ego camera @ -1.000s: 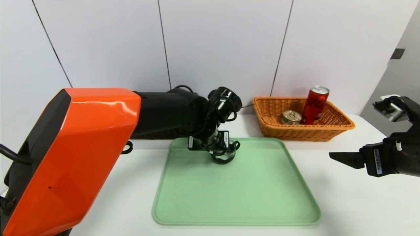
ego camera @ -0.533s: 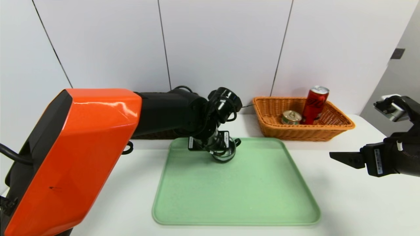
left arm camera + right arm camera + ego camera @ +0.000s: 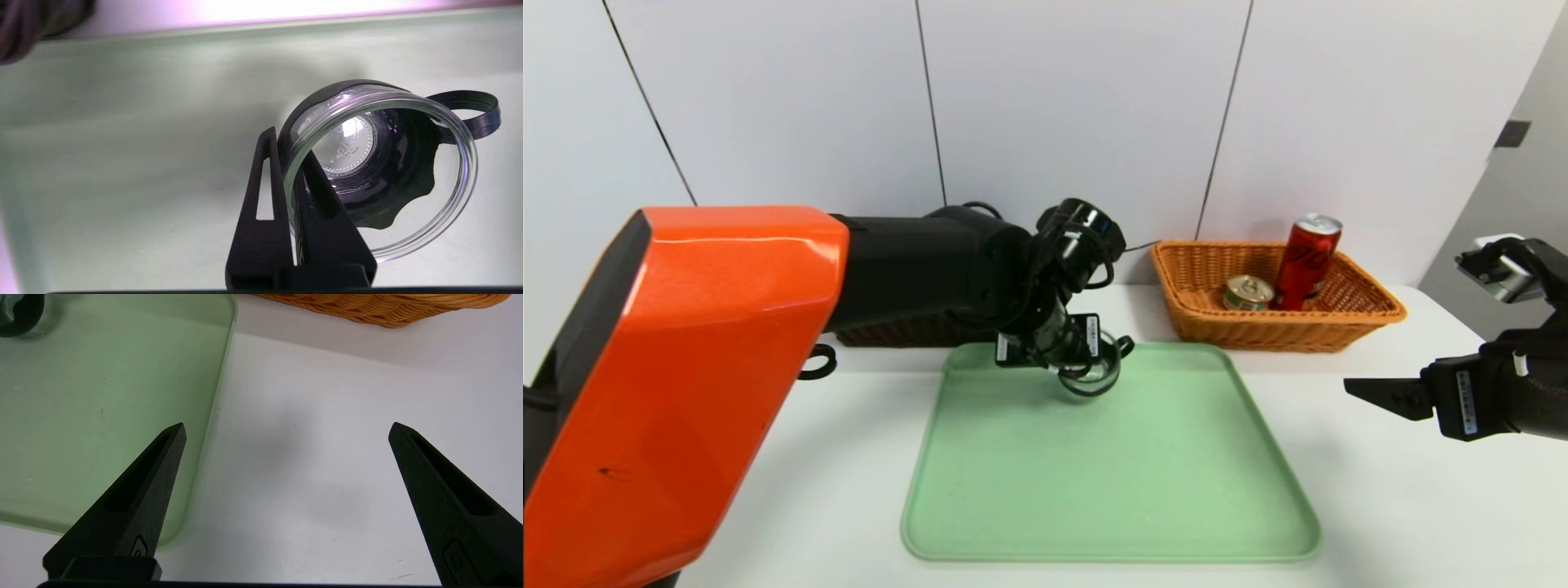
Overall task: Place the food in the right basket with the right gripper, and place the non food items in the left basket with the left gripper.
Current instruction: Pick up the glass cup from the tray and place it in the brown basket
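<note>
- My left end effector [image 3: 288, 163] pinches the wall of the glass cup [image 3: 380, 171], one finger inside it, over the far part of the green tray [image 3: 1111, 474].
- My right end effector [image 3: 287, 430] is spread wide with nothing between its fingers, above the counter [image 3: 1405, 506] beside the tray.
- I see the red can [image 3: 1307, 261] and the round tin [image 3: 1248, 292] in the orange basket [image 3: 1274, 331].
- My left arm [image 3: 711, 327] partly hides the dark brown basket [image 3: 894, 333].
</note>
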